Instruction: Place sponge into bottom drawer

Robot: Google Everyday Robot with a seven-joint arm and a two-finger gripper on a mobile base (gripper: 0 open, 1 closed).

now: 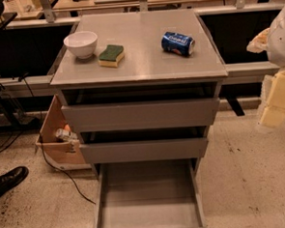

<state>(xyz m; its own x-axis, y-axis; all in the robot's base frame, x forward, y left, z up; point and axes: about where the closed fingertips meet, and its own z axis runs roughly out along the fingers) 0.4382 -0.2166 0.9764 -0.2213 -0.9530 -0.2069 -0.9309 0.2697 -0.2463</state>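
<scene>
Sponge (111, 55) sits on cabinet top (144, 62) beside white bowl (80, 44), bottom drawer (149, 216) pulled open; gripper (276, 100) at right, state unclear.

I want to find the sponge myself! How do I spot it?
Look on top of the grey cabinet, left of the gripper. The sponge lies just right of the white bowl. It is a small flat block, green over yellow, unlike the blue can.

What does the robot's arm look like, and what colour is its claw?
The arm is white and rounded, at the picture's right edge. Just below it, the claw is pale yellow and blocky. No cables or markings show on either.
</scene>
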